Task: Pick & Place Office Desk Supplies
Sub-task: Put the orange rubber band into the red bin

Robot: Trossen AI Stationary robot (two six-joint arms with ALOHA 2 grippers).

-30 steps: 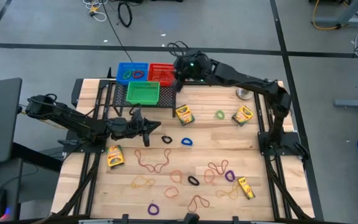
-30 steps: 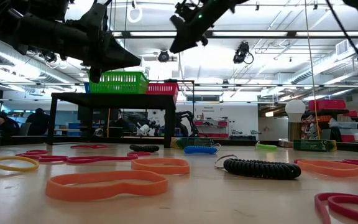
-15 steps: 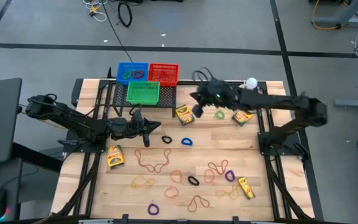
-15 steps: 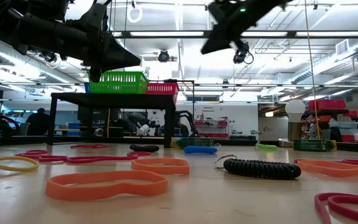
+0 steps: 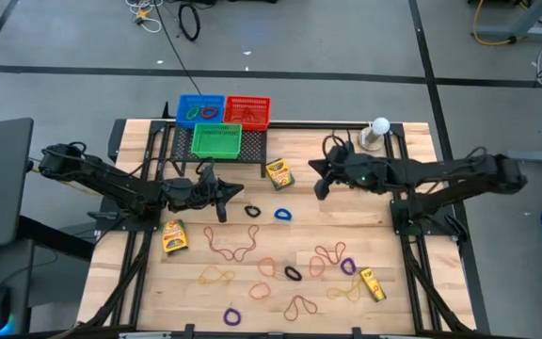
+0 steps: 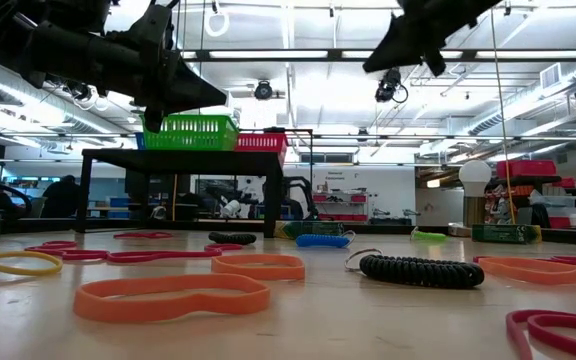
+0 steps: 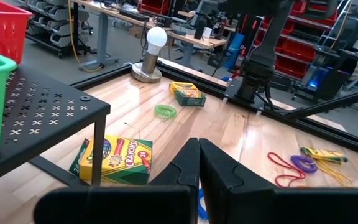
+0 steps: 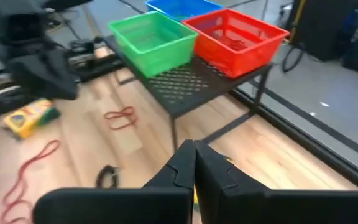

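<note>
A: Where is the right gripper (image 5: 316, 184)?

B: It hangs above the middle of the table (image 5: 374, 231), a little toward the far edge, between two crayon boxes. Its fingers are pressed together and they hold nothing.

A: And the left gripper (image 5: 243, 195)?

B: It is over the left half of the table, just in front of the black rack (image 5: 216, 160). The fingers are also together, empty.

A: Where are the supplies?

B: One crayon box (image 5: 278, 173) lies near the rack, one (image 5: 172, 235) near the left edge, one (image 5: 372, 282) close to the near right corner. The rubber bands (image 5: 233, 243) are spread over the near half of the table. A green band (image 7: 165, 111) lies near the far right corner. The blue basket (image 5: 199, 108), the red basket (image 5: 247, 110) and the green basket (image 5: 216, 140) stand on the rack at the far edge.
</note>
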